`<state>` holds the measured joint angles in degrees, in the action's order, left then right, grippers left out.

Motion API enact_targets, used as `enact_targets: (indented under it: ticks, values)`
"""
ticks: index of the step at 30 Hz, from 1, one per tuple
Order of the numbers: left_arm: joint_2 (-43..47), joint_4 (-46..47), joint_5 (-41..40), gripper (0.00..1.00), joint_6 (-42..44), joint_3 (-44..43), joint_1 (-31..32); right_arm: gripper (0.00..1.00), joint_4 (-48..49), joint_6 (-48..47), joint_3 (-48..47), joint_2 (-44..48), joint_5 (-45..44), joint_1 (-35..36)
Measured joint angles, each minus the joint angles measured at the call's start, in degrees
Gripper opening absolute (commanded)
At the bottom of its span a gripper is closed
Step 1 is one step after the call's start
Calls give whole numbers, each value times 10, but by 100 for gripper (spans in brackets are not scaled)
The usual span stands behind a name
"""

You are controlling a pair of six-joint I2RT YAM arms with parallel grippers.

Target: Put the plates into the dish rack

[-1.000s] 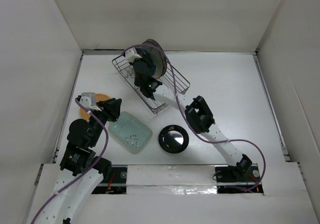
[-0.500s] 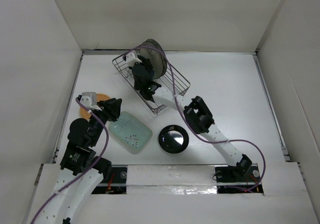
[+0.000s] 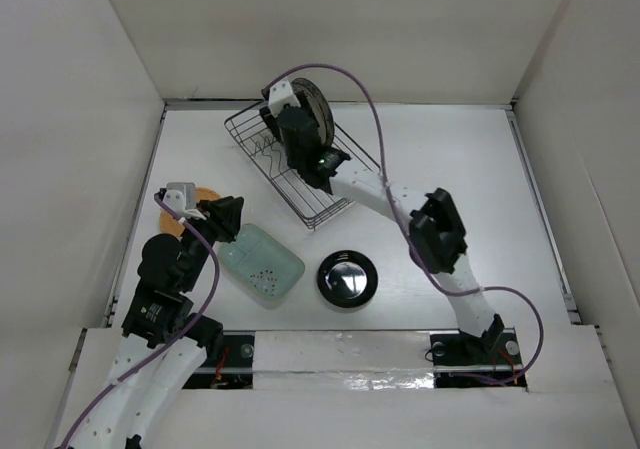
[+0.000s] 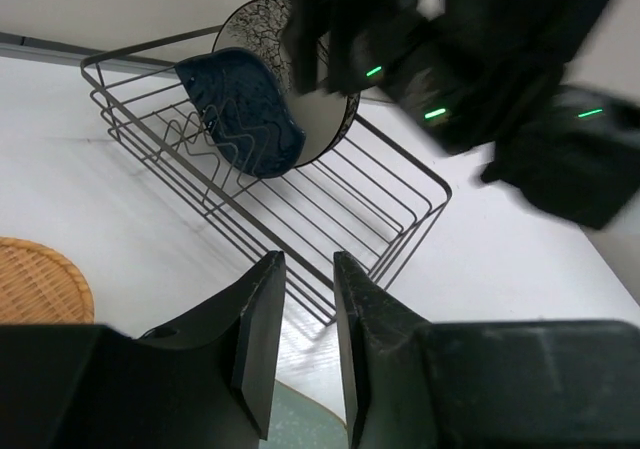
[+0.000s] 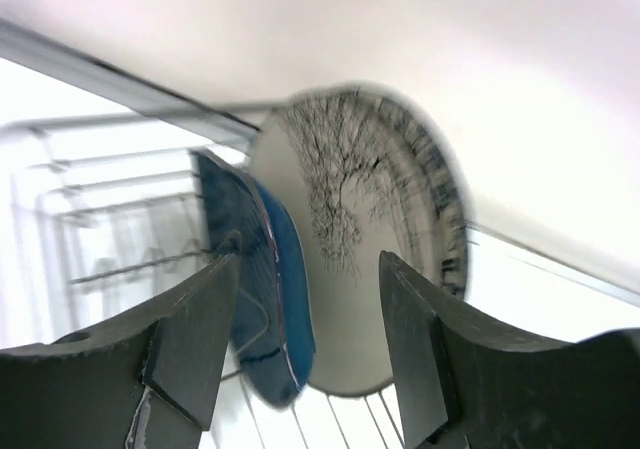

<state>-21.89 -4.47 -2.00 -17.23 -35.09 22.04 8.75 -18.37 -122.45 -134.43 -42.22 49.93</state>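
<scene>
The grey wire dish rack [image 3: 332, 207] stands at the back of the table. A cream plate with dark branching marks [image 5: 375, 199] stands upright in it, and a dark blue plate [image 5: 265, 299] stands on edge just in front of it. My right gripper [image 3: 297, 129] hovers over these two, open wide, its fingers apart from both. On the table lie a mint-green speckled plate [image 3: 262, 264], a glossy black plate [image 3: 347, 277] and an orange plate [image 3: 203, 194]. My left gripper [image 4: 308, 304] hangs over the mint plate's far edge, jaws narrowly parted with nothing between them.
White walls close the table on three sides. The right arm's purple cable [image 3: 372, 119] loops above the rack. In the left wrist view the right arm [image 4: 480, 59] fills the space over the rack's [image 4: 400, 209] far side.
The right gripper has opened, let go of the blue plate in the rack, and drawn back up and to the right. The left gripper's jaws have narrowed slightly.
</scene>
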Motion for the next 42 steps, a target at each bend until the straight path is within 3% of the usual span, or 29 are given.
enact_targets:
  ticks: [2, 4, 5, 11, 15, 18, 19, 22, 24, 29, 38, 42]
  values:
    - [-4, 0, 3, 15, 0, 0, -5, 43, -14, 36, 62, 82, 46, 0]
    - [-6, 0, 5, 9, 0, 0, -10, 6, -17, 72, 146, 181, 97, 0]
    - [-6, 0, 5, 2, 0, 0, -12, 0, -12, 93, 195, 231, 131, 0]
    - [-13, 1, 6, 0, 0, 0, -15, 0, 3, 228, 460, 469, 313, -18]
    - [-19, 2, 5, 0, 0, 0, -15, 1, -7, 294, 595, 502, 382, -15]
    - [-24, 2, 4, 0, 0, 0, -15, 18, -24, 331, 650, 477, 414, 15]
    - [-25, 1, 3, 0, 0, 0, -15, 28, -27, 342, 659, 467, 422, 25]
    - [-25, 1, 0, 6, 0, 0, -15, 45, -23, 369, 664, 436, 447, 49]
    - [-25, 1, -1, 13, 0, 0, -15, 50, -9, 384, 664, 422, 452, 57]
    - [-26, 1, -3, 20, 0, 0, -15, 52, 24, 417, 674, 393, 445, 62]
    - [-26, 1, -2, 20, 0, 0, -15, 53, 54, 455, 709, 320, 393, 87]
    - [-26, 1, 1, 20, 0, 0, -15, 45, 59, 459, 697, 301, 363, 117]
